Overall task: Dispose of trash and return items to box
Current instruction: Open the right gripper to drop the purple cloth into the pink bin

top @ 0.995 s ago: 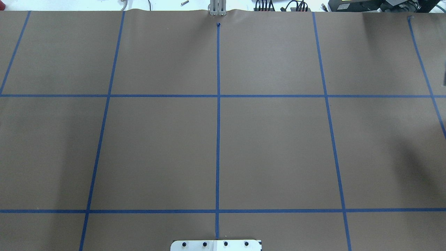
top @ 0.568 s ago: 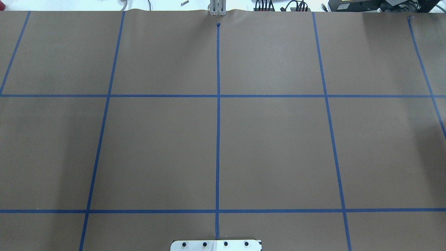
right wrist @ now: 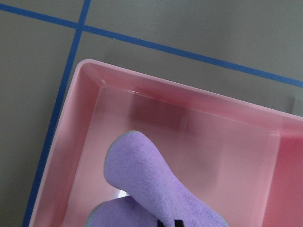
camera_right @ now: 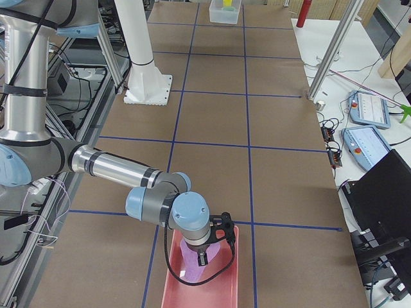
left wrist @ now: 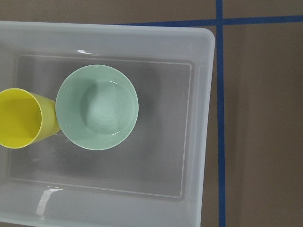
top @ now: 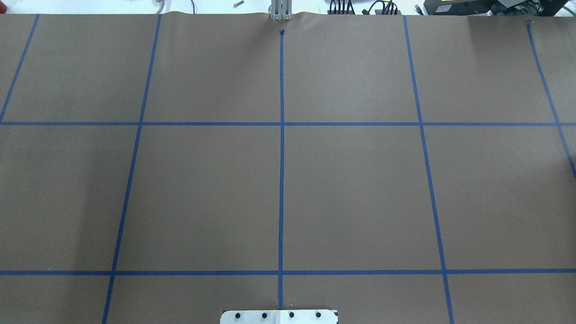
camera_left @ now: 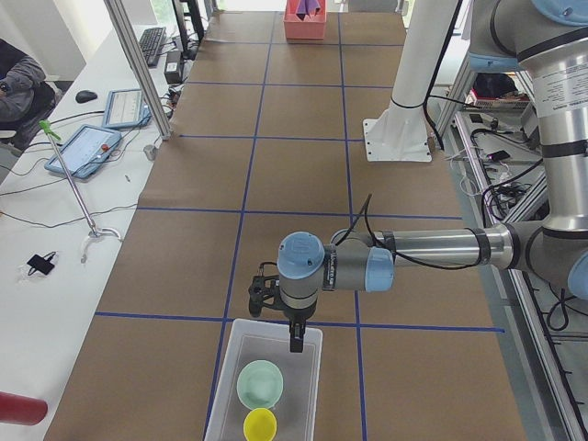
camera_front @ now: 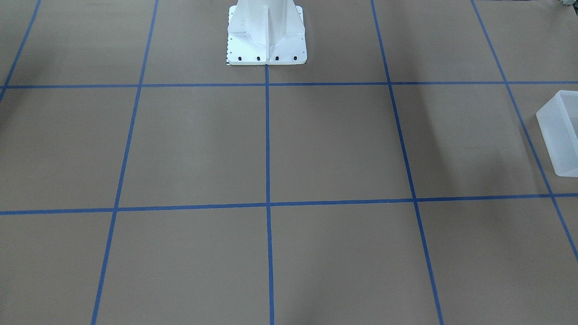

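The left gripper (camera_left: 296,342) hangs over one end wall of the frosted translucent white plastic rectangular bin (left wrist: 206,118). Its opening and any load cannot be told. Inside, the small bright yellow plastic cup (left wrist: 21,118) touches the pale mint-green round bowl (left wrist: 97,107) at the bowl's nine o'clock in the wrist view. The right gripper (camera_right: 203,255), equally unreadable, has its fingertips on a purple fleece cloth (right wrist: 147,179) in a pink plastic tray (right wrist: 94,78). Both items look boxed, so lifting straight up, clear of the rim, seems wisest.
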